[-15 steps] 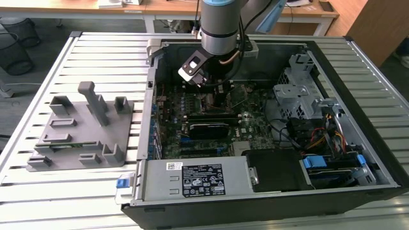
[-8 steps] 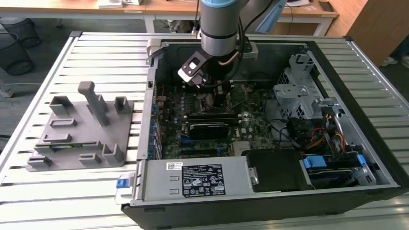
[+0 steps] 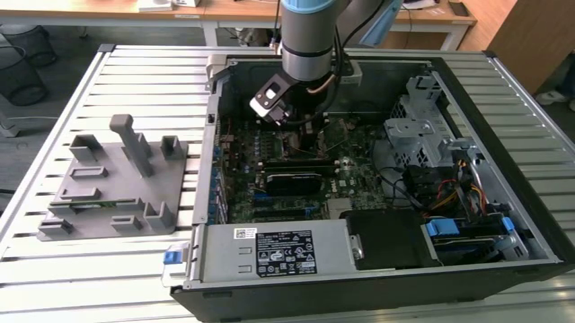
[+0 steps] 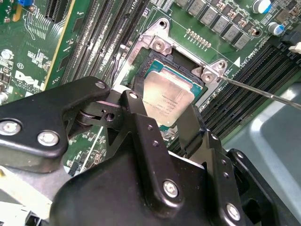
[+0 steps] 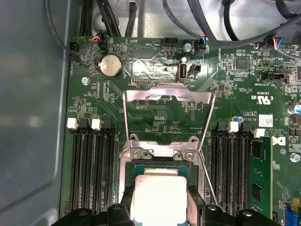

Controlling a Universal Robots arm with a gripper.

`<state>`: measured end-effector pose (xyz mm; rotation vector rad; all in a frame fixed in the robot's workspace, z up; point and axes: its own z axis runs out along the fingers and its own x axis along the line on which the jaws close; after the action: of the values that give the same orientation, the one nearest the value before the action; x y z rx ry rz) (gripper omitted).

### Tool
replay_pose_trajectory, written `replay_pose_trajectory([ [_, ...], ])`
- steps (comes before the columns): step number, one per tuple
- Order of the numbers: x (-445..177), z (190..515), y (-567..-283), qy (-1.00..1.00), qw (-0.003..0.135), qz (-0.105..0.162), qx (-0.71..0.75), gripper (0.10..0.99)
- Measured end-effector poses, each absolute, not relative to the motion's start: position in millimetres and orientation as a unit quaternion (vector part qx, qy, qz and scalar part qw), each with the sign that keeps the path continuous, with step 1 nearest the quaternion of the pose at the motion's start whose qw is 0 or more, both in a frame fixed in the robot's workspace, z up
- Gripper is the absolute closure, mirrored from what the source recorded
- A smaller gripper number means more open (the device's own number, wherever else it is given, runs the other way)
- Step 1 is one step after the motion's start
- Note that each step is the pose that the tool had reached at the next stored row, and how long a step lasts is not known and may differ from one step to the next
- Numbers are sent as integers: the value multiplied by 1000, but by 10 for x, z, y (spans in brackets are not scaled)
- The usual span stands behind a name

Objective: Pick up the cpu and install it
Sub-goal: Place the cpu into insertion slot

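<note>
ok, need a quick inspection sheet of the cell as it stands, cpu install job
Surface: slatted metal table with an open computer case on it.
Job's things: cpu at the socket frame, metal top up; load plate lies open.
Clutter: grey fixture on the table, at the exterior view's left of the case.
Grippers: gripper shut on the cpu, a finger on each of two opposite edges.
Cables: coloured wire bundle inside the case; black cables past the board's edge, apart from the socket.
Surroundings: desks and a wire bin beyond the table.
</note>
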<state>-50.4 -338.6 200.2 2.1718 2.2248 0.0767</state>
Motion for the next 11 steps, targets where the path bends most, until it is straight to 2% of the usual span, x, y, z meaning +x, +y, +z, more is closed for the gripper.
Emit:
replay_pose_trajectory([
  [11,-507,1962,-3386,714,16,25,699,561],
])
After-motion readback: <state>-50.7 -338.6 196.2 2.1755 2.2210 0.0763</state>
